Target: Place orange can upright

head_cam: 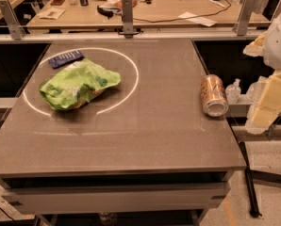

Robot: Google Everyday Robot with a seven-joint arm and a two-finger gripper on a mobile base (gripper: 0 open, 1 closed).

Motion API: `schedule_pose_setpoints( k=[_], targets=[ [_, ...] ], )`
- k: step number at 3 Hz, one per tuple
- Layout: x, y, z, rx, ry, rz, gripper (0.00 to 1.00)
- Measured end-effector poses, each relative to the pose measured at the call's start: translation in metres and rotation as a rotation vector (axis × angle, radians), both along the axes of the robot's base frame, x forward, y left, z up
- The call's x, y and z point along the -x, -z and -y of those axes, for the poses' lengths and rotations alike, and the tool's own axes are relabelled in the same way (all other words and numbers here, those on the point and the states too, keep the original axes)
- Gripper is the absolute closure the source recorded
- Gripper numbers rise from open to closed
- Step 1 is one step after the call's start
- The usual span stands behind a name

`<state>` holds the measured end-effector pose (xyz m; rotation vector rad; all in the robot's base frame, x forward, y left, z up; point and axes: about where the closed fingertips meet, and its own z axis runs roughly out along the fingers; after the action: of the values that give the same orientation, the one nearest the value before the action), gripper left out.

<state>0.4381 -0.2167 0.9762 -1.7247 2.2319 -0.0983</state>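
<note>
Orange can (213,95): lying on its side at the right-hand edge of the grey table (154,131), near the middle of that edge. Silver end faces the front of the table, body pointing away toward the back. Not upright.

Gripper (265,105): off the table, out past its right edge, just beside the can but not touching it. Cream-coloured parts hang below a white arm section. It is set wide open; it holds nothing that I can make out.

Lime-green snack bag (79,84): crumpled, on the left half of the table, well apart from the can, inside a thin white ring (136,79) marked on the surface.

Dark blue flat packet (65,59): just behind the bag, across the ring's line.

Wooden bench (178,8) behind the table, with papers and a cable.
</note>
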Motion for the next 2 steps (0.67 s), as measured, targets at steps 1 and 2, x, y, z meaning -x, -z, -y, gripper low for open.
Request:
schedule_pose_setpoints(
  k=[1,2],
  targets=[
    [0.0,0.0,0.0,0.0,0.0,0.0,0.0],
    [-0.0019,-0.0026,0.002,-0.04,0.026,-0.009,0.0]
  ],
)
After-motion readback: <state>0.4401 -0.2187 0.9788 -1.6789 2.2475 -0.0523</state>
